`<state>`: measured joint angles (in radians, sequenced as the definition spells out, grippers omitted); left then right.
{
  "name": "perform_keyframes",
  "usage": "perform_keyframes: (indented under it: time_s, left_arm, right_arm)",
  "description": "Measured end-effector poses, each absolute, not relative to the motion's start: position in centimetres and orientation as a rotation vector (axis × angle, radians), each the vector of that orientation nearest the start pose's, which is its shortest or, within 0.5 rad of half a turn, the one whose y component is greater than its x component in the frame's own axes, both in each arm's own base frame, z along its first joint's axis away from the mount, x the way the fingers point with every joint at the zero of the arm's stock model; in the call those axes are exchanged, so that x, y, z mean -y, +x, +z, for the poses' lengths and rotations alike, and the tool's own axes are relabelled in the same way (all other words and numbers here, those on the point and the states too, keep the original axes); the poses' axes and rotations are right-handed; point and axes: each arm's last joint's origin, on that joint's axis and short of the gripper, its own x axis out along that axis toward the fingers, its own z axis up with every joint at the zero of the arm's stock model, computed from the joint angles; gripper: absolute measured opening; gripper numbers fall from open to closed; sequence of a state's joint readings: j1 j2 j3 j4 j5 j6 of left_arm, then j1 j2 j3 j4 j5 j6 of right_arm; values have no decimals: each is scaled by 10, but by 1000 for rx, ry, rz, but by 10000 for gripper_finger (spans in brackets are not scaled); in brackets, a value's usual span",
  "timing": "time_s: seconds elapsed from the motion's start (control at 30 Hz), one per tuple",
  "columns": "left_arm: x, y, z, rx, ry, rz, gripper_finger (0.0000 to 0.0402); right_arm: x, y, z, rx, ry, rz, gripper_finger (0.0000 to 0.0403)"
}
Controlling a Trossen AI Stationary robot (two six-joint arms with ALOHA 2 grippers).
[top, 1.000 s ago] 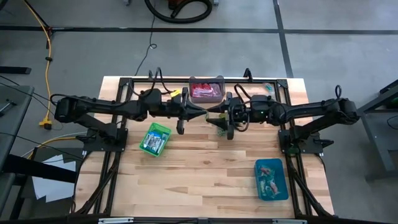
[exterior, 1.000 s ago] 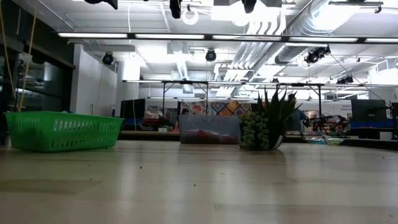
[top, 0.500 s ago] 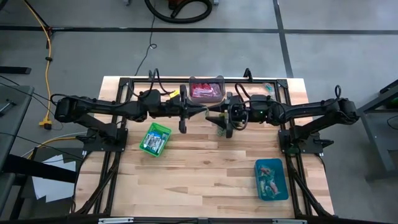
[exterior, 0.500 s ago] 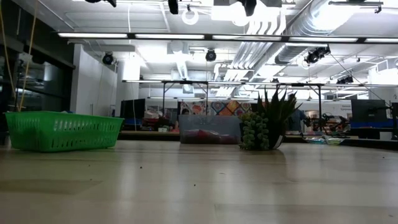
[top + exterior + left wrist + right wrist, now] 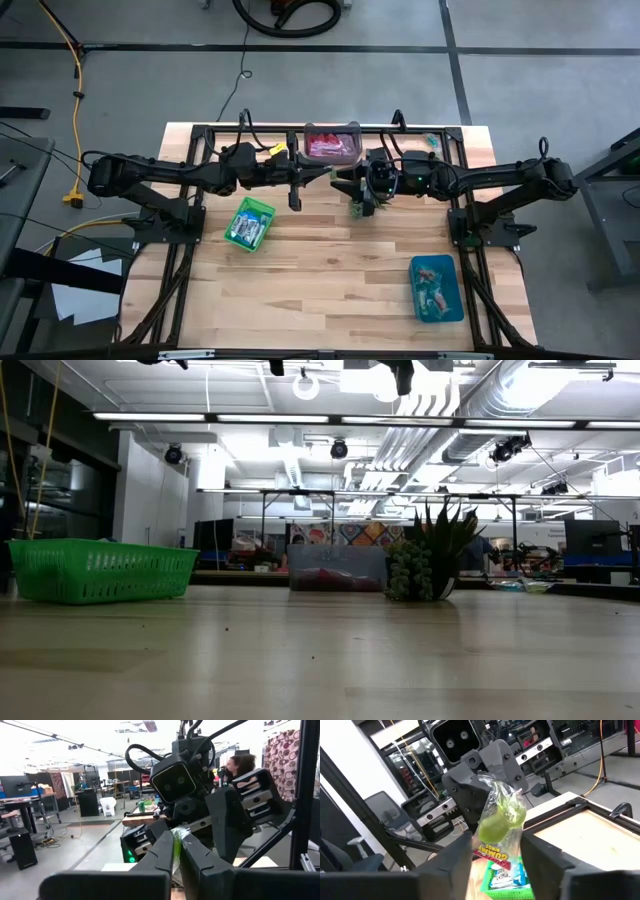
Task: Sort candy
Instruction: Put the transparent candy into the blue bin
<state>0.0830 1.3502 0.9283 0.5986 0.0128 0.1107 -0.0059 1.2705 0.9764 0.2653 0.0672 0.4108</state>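
We see the left gripper clenched on one end of a clear, greenish-wrapped candy, held up in the air above the far middle of the table. The right gripper meets it tip to tip, its fingers parted on either side of the same candy's other end without pressing it.

Directly under the right gripper sits a small spiky plant. At twelve o'clock from the meeting point, against the far edge, a clear bin holds red and pink candy. At about eight o'clock, a green basket holds blue-and-white candy. Well apart at five o'clock, a blue bin holds a mixed heap.

Beyond the table, the left wrist view shows a person.
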Motion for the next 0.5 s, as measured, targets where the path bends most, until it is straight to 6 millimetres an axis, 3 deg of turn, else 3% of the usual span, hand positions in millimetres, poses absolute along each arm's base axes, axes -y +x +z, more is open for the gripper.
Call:
perform_keyframes:
  time_s: [0.27,0.37,0.5]
  left_arm:
    - [-25,304,333,172,148,79,51]
    - [-26,304,333,170,141,81,81]
    - [-28,293,338,111,135,122,124]
  right_arm:
    - [5,290,340,-11,404,-83,15]
    - [8,285,341,-31,386,-86,21]
    - [18,264,346,-109,365,-141,5]
